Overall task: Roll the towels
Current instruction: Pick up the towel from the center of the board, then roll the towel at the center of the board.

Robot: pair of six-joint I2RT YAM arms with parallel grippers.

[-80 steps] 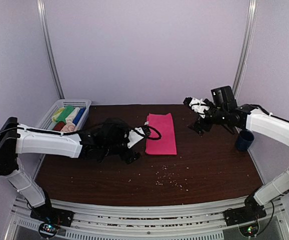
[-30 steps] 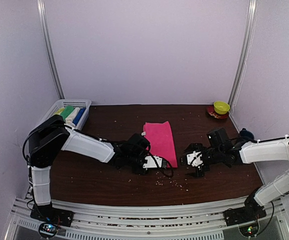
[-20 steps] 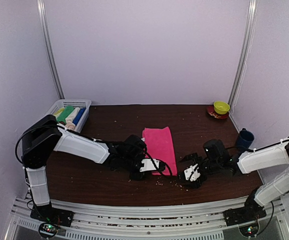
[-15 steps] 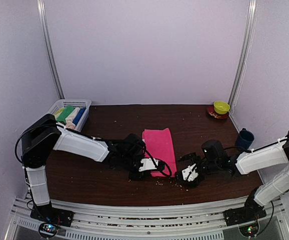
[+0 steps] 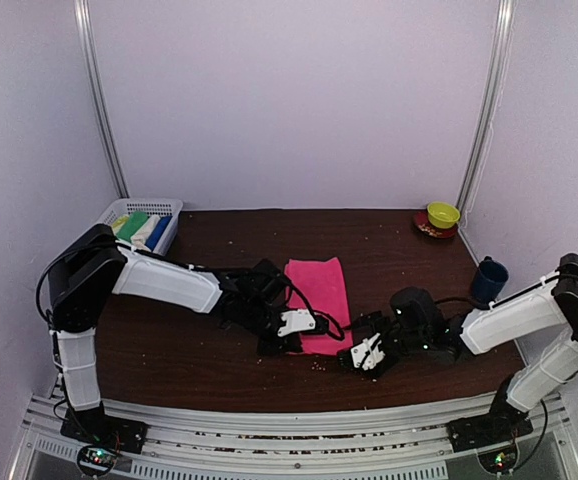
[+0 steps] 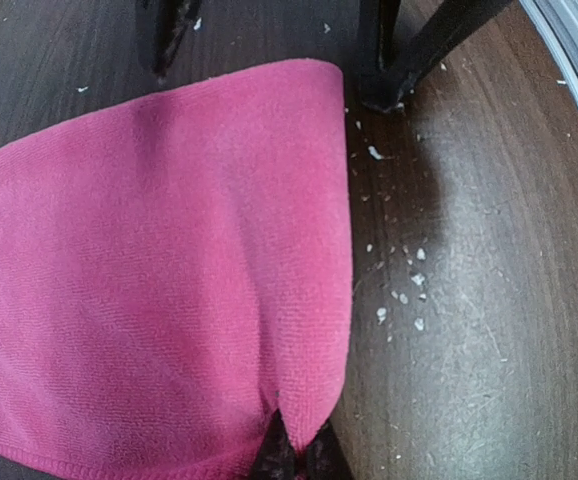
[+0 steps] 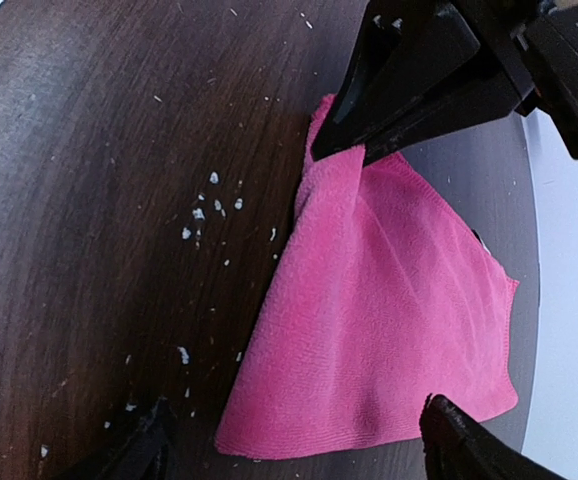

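A hot pink towel (image 5: 318, 298) lies flat on the dark table, long side running away from me. My left gripper (image 5: 289, 333) is shut on its near left corner; the left wrist view shows the cloth (image 6: 159, 280) bunched into the closed fingertips (image 6: 287, 455). My right gripper (image 5: 356, 355) stands open low over the table at the near right corner. In the right wrist view its fingers (image 7: 456, 440) straddle the towel's edge (image 7: 369, 330) without touching it, and my left gripper (image 7: 341, 150) pinches the far corner.
A white mesh basket (image 5: 165, 206) at the back left holds several rolled towels, among them a green one (image 5: 131, 226). A dark blue mug (image 5: 487, 280) stands at the right, and a yellow bowl (image 5: 443, 213) sits at the back right. Pale crumbs (image 5: 319, 366) dot the table.
My right arm has slid left and low along the table to the towel's near right corner, its jaws narrowing a little. My left gripper keeps its pinch, shifted slightly back.
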